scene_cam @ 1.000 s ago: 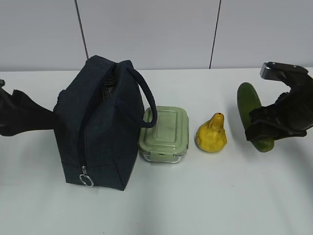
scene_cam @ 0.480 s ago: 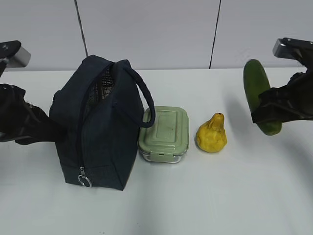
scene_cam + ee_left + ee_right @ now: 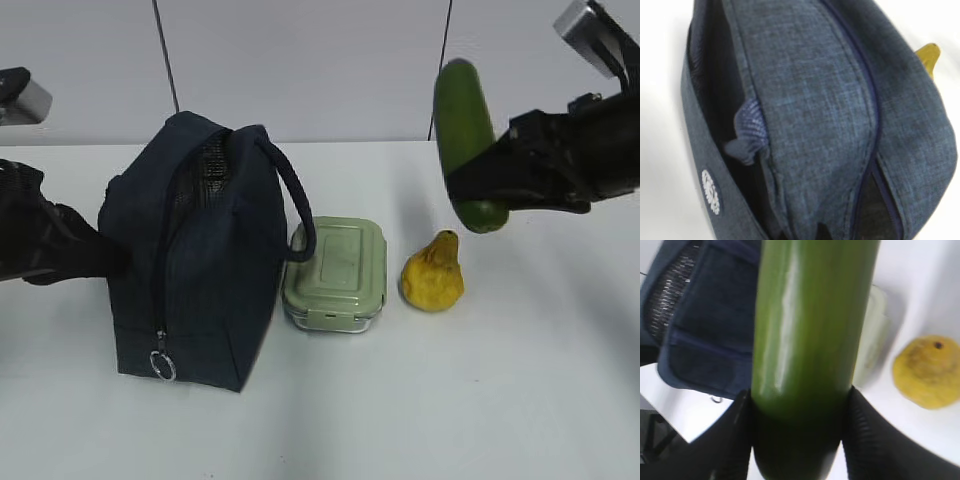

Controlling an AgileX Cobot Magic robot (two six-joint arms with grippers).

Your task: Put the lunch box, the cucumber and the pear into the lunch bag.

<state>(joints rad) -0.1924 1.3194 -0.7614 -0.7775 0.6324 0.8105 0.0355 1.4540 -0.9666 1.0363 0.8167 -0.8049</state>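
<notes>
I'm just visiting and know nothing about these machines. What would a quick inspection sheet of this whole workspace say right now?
Surface: white table, bare around the items.
Lunch bag: upright, top unzipped.
Lunch box: on the table beside the bag, lid on.
Pear: on the table, right of the box.
Cucumber: held in the air above the pear.
Clutter: nothing seen.
Left gripper: at the bag's side, shut; its jaws are hidden.
Right gripper: clamped on the cucumber.
Cables: nothing seen.
Surroundings: pale panelled wall.
</notes>
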